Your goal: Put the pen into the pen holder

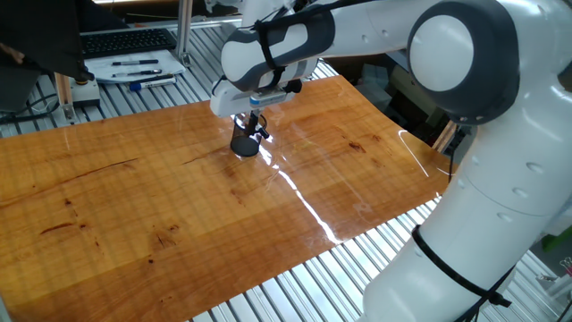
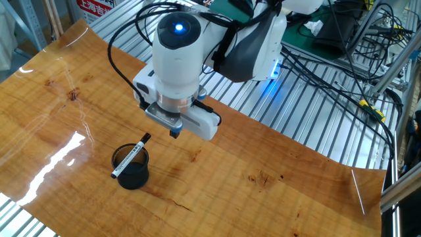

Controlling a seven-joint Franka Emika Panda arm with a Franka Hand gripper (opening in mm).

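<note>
On my feed from the other fixed view, the pen holder stands upright at the left on the wooden table, about midway between its front and back edges. The pen lies tilted across the holder's rim, one end poking out on each side, touching the rim. Up and to the right, my gripper hangs clear above the table with nothing in it; its fingers are together. In the one fixed view, the pen holder sits under the wrist, and the gripper is too hidden to read.
</note>
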